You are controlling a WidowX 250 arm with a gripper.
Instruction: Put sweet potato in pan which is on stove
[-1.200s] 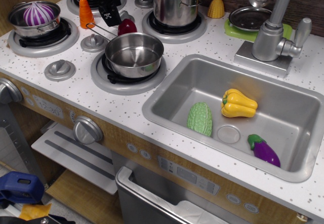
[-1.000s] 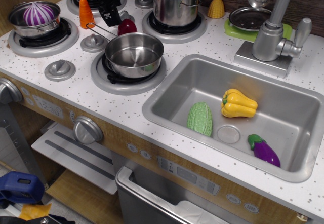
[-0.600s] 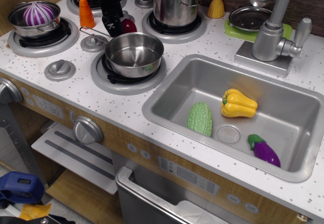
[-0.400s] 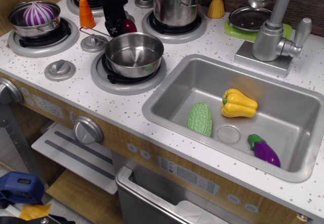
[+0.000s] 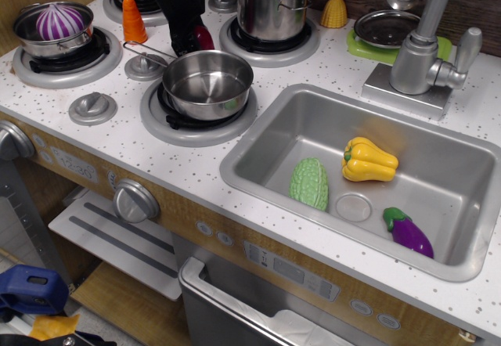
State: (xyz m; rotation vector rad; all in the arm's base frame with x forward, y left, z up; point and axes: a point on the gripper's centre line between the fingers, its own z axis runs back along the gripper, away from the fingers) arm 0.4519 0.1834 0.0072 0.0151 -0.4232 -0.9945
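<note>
The dark red sweet potato lies on the stove just behind the pan, and only its right edge shows. My black gripper has come down over it from the back left and hides most of it. I cannot see how the jaws stand. The shiny steel pan sits empty on the front right burner, its thin wire handle pointing back left beside the gripper.
An orange cone stands left of the gripper. A small pot with a purple onion is on the left burner, a tall steel pot behind. The sink holds a green vegetable, a yellow pepper and an eggplant.
My gripper has moved right and down from beside the orange cone onto the sweet potato, now covering most of it. The pan and the other objects have not moved.
</note>
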